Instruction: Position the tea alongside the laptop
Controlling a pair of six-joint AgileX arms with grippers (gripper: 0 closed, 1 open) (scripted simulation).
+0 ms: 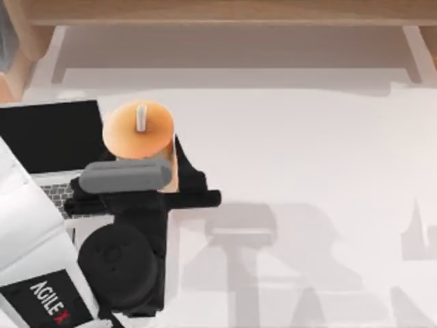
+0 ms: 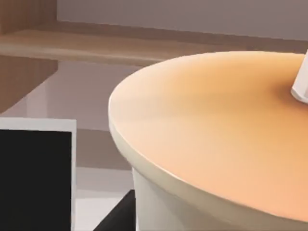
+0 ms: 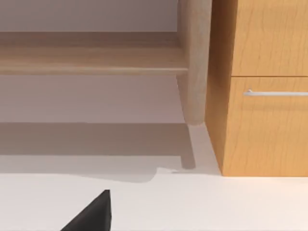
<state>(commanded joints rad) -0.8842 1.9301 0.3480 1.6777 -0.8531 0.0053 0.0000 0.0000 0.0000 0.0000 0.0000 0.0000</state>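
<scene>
The tea (image 1: 140, 130), an orange-lidded cup with a white straw, stands upright just right of the laptop (image 1: 48, 137), whose black screen stands upright at the table's left. My left gripper (image 1: 153, 171) is shut on the tea's body below the lid, and one black finger (image 1: 186, 166) shows on the cup's right side. The left wrist view shows the tea lid (image 2: 211, 144) very close, with the laptop screen (image 2: 33, 178) beside it and a dark finger (image 2: 118, 216) below the rim. A black part of my right gripper (image 3: 91, 214) sits low over the white table.
A wooden shelf (image 1: 218, 14) runs along the back of the table. A wooden cabinet (image 3: 264, 86) with a drawer handle stands in the right wrist view. White tabletop (image 1: 307, 150) stretches to the right of the tea.
</scene>
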